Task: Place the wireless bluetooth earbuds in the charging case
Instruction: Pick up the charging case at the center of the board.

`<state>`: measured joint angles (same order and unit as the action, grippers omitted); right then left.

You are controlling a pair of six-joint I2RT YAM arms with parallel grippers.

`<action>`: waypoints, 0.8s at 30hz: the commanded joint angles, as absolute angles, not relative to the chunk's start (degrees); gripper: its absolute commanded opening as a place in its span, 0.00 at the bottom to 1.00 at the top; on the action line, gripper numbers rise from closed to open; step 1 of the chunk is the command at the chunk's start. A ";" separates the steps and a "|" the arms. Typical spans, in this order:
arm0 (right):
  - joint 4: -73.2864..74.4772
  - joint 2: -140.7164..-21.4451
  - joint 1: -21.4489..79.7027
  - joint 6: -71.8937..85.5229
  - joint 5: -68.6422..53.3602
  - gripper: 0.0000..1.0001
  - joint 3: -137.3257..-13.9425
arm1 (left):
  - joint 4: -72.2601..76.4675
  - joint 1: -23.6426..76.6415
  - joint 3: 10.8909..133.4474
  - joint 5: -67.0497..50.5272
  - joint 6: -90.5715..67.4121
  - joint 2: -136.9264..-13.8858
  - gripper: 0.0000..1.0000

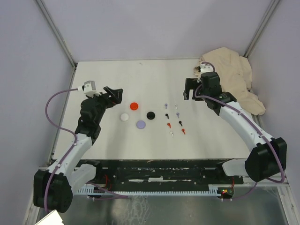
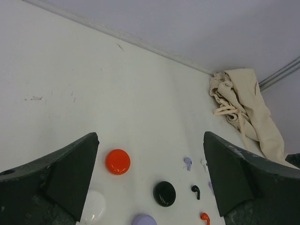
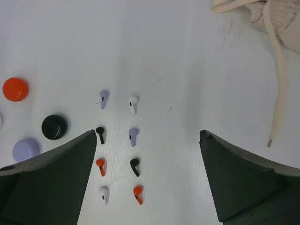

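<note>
Eight tiny earbuds lie in two columns right of the table's centre: lavender (image 3: 104, 97), white (image 3: 133, 102), black (image 3: 100, 133), lavender (image 3: 133, 135), red (image 3: 101, 165), black (image 3: 135, 165), white (image 3: 104, 194), red (image 3: 138, 193). To their left sit round disc-shaped cases: red (image 1: 134, 106), white (image 1: 124, 117), black (image 1: 150, 115), lavender (image 1: 140, 124), all closed. My left gripper (image 1: 114, 95) hangs open, left of the red case (image 2: 117, 161). My right gripper (image 1: 189, 89) hangs open above and behind the earbuds. Neither holds anything.
A crumpled beige cloth bag (image 1: 234, 77) with a loose drawstring (image 3: 276, 70) lies at the back right corner, close behind the right arm. Purple walls and metal frame posts enclose the white table (image 1: 103, 75).
</note>
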<state>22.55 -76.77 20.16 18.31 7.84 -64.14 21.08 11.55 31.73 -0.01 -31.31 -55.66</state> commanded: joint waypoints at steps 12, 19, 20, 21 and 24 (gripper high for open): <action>20.17 -86.25 33.60 13.62 2.34 0.99 -73.91 | 17.20 11.43 30.59 10.89 -27.68 -53.01 0.99; 23.00 -100.83 49.65 10.34 11.47 1.00 -83.42 | 14.14 11.37 31.25 8.83 -28.65 -57.15 0.99; 22.84 -102.65 50.73 10.29 11.70 1.00 -84.63 | 13.50 11.33 31.67 8.82 -28.58 -57.85 0.99; 22.66 -104.51 51.66 10.24 11.69 1.00 -85.77 | 12.97 11.13 32.05 8.88 -28.57 -58.33 0.99; 20.62 -108.77 53.29 10.02 11.30 0.99 -88.02 | 11.96 10.59 32.19 9.37 -28.88 -59.01 0.99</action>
